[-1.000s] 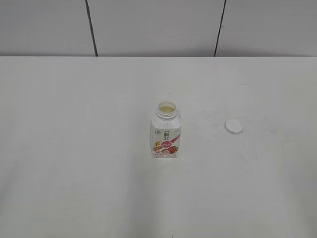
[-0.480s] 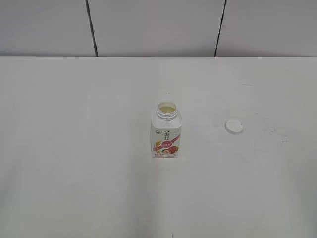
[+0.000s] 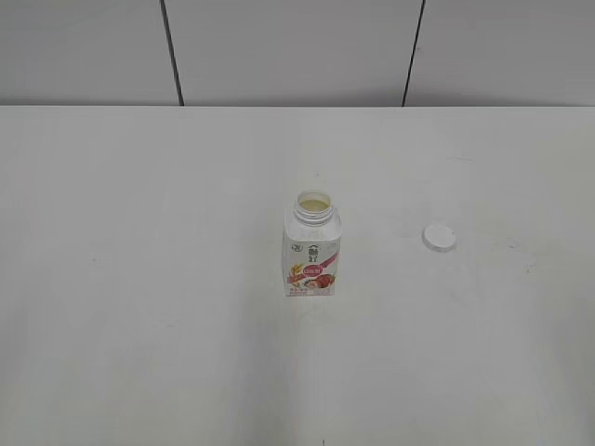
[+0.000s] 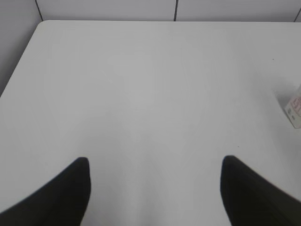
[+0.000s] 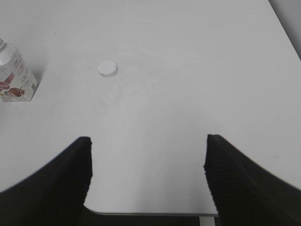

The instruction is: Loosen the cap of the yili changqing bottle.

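Note:
The yili changqing bottle (image 3: 312, 247) stands upright at the middle of the white table, its neck open with pale liquid showing inside. The white cap (image 3: 439, 237) lies flat on the table to the bottle's right, apart from it. In the right wrist view the cap (image 5: 107, 68) lies ahead and the bottle (image 5: 14, 75) stands at the left edge. In the left wrist view only a corner of the bottle (image 4: 295, 109) shows at the right edge. My left gripper (image 4: 155, 162) and my right gripper (image 5: 148, 141) are both open, empty and far from both things. Neither shows in the exterior view.
The white table (image 3: 139, 279) runs back to a grey panelled wall (image 3: 279, 46). Its front edge (image 5: 150, 213) lies just under my right gripper, and its left edge (image 4: 19, 66) shows in the left wrist view.

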Robot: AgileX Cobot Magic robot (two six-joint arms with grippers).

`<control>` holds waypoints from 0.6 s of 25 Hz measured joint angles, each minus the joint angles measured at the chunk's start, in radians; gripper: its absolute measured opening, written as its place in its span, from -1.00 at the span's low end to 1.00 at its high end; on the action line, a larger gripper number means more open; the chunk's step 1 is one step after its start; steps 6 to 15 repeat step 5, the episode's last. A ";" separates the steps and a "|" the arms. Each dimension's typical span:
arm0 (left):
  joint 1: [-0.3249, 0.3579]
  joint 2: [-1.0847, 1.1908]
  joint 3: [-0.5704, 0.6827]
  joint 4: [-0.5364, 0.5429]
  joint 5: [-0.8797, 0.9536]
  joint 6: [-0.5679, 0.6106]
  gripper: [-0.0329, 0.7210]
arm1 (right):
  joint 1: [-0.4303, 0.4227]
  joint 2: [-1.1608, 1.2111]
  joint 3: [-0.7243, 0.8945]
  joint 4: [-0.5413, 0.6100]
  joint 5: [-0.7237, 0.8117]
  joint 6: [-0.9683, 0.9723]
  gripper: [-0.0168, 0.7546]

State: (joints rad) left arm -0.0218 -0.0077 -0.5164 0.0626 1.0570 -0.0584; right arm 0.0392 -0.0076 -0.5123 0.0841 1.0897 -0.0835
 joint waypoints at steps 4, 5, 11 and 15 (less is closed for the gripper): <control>0.001 0.000 0.000 0.000 0.000 0.000 0.47 | 0.000 0.000 0.000 0.000 0.000 0.000 0.57; 0.001 0.000 0.000 0.000 0.000 0.000 0.47 | 0.000 0.000 0.000 0.000 0.000 0.000 0.57; 0.001 0.000 0.000 0.000 0.000 0.000 0.47 | 0.000 0.000 0.000 0.000 0.000 0.000 0.57; 0.001 0.000 0.000 0.000 0.000 0.000 0.47 | 0.000 0.000 0.000 0.000 0.000 0.000 0.57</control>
